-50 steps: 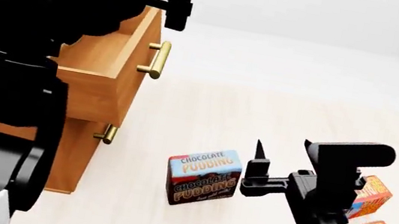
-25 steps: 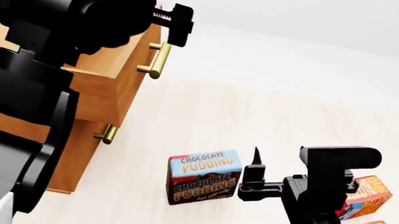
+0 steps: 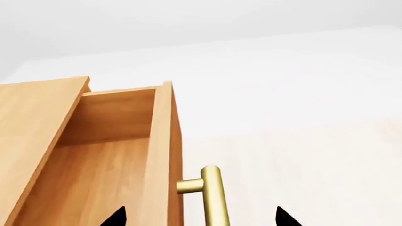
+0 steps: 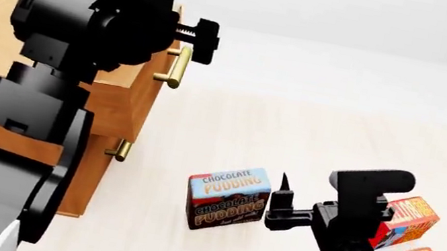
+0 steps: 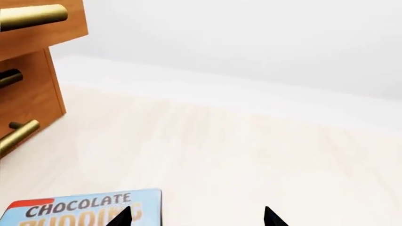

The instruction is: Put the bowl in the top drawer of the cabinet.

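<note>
- The right gripper [image 4: 298,196], jaws spread wide and holding nothing, hangs just beside the chocolate pudding box [image 4: 227,198].
- Past that box stands the cabinet [image 4: 99,166], light-brown wood grain.
- Its top drawer [image 3: 107,155] is pulled out, brass bar handle [image 3: 212,195] forward; the visible inside is bare wood.
- The left gripper [image 3: 196,217], fingertips wide apart, straddles that handle without touching.
- The bowl shows in part at the bottom edge of the head view.
</note>
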Robot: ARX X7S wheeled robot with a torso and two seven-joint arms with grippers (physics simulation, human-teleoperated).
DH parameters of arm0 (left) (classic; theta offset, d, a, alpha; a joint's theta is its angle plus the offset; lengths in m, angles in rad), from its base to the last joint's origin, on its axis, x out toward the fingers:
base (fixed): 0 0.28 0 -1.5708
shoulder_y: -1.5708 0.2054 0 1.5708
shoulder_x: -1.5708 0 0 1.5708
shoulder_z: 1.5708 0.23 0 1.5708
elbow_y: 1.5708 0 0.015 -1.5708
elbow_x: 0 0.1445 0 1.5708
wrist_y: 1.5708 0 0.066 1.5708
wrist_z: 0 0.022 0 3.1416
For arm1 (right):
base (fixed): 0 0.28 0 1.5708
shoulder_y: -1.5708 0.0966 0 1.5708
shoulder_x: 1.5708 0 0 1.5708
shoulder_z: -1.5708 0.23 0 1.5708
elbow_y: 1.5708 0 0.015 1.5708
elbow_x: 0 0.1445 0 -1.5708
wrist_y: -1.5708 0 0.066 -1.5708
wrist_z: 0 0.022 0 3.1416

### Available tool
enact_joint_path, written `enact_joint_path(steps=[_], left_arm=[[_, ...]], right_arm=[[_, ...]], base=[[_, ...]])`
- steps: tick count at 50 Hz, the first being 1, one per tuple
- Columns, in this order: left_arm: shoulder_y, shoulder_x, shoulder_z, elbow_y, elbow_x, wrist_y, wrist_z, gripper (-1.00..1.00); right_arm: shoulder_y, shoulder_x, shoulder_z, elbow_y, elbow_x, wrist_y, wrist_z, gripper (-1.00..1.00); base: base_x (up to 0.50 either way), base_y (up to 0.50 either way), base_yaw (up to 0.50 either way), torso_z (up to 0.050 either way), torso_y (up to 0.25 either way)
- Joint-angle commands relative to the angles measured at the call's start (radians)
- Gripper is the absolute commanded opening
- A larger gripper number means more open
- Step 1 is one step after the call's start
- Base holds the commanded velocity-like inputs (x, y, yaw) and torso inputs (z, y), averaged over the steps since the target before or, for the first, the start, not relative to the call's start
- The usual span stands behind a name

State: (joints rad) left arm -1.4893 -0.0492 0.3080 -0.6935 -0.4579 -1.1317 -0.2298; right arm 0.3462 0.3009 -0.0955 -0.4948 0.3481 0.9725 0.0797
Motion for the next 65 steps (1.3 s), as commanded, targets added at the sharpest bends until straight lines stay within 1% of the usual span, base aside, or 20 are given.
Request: enact_joint_path(steps=[1, 16, 24, 32, 44, 54, 65], left_arm=[[0.016, 0.002, 0.004, -0.013, -0.018, 0.015, -0.007, 1.0], [0.023, -0.006, -0.004, -0.007, -0.052, 0.004, -0.024, 1.0], [0.031, -0.006, -0.025, 0.03, -0.086, -0.028, -0.042, 1.0], [0.016, -0.018, -0.012, 0.019, -0.084, -0.016, -0.043, 1.0], [-0.004, -0.038, 0.013, -0.026, -0.072, 0.023, -0.024, 1.0], [0.012, -0.033, 0.028, -0.077, -0.07, 0.058, -0.003, 1.0], [0.011, -0.023, 0.008, -0.188, -0.087, 0.106, 0.025, 1.0]], right_arm=[[-0.008, 0.003, -0.009, 0.045, -0.004, -0.033, -0.008, 1.0], [-0.027, 0.012, -0.013, 0.037, 0.003, -0.036, -0.008, 1.0], [-0.036, 0.016, -0.025, 0.035, 0.003, -0.041, -0.01, 1.0], [-0.043, 0.022, -0.028, 0.034, 0.007, -0.044, -0.013, 1.0], [-0.03, 0.021, -0.05, 0.044, 0.005, -0.042, -0.011, 1.0], [-0.027, 0.019, -0.065, 0.054, 0.001, -0.048, -0.008, 1.0], [-0.03, 0.02, -0.071, 0.064, 0.001, -0.06, -0.007, 1.0]], base=[[0.0, 0.0, 0.0, 0.0, 0.0], [0.0, 0.0, 0.0, 0.0, 0.0], [0.0, 0.0, 0.0, 0.0, 0.0], [0.0, 0.0, 0.0, 0.0, 0.0], [0.0, 0.0, 0.0, 0.0, 0.0], [0.0, 0.0, 0.0, 0.0, 0.0], [0.0, 0.0, 0.0, 0.0, 0.0]])
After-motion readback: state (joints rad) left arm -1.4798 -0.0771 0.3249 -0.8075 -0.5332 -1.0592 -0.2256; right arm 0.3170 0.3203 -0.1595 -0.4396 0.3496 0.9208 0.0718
